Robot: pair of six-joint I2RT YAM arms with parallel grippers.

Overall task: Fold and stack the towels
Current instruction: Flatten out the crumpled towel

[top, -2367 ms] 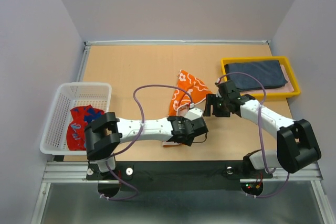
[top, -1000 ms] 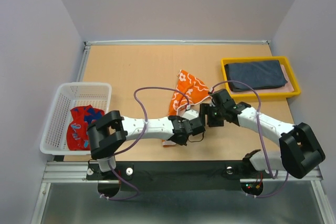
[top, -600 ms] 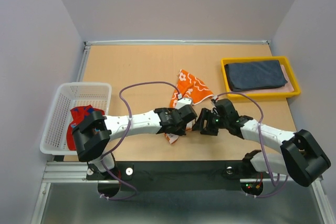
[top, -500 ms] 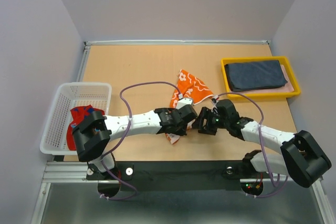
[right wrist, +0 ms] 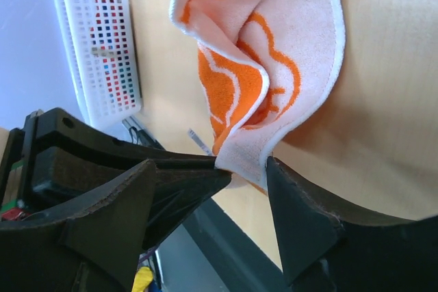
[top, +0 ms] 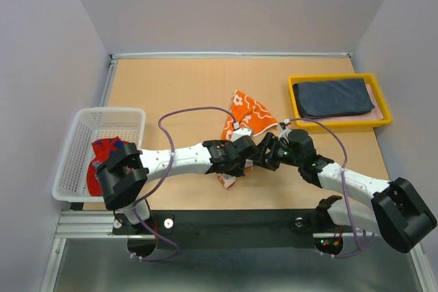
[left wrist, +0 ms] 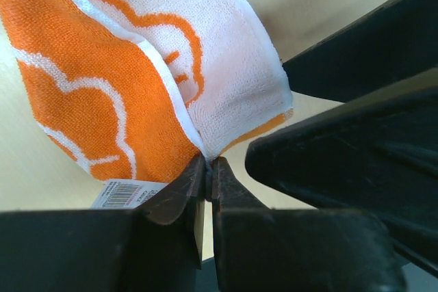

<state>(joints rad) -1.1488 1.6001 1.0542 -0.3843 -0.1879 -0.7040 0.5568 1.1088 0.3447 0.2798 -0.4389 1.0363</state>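
Note:
An orange towel with a white pattern (top: 248, 115) lies crumpled mid-table. My left gripper (top: 245, 160) is shut on its near white-edged corner; the left wrist view shows the cloth (left wrist: 137, 80) pinched between the tips (left wrist: 207, 163). My right gripper (top: 264, 156) faces it from the right, open, one finger (right wrist: 301, 223) beside that same corner and the towel (right wrist: 274, 66) hanging just past its tips (right wrist: 212, 193). A dark navy towel (top: 334, 96) lies folded in the yellow tray. A red towel with blue patches (top: 106, 161) sits in the basket.
The white mesh basket (top: 82, 128) stands at the left edge. The yellow tray (top: 340, 124) sits at the back right. Both arms' wrists meet close together near the table's front edge, and a purple cable (top: 195, 111) loops over the left arm.
My right gripper has swung left from beside the tray to the held corner. My left gripper has closed on the towel corner and shifted a little back.

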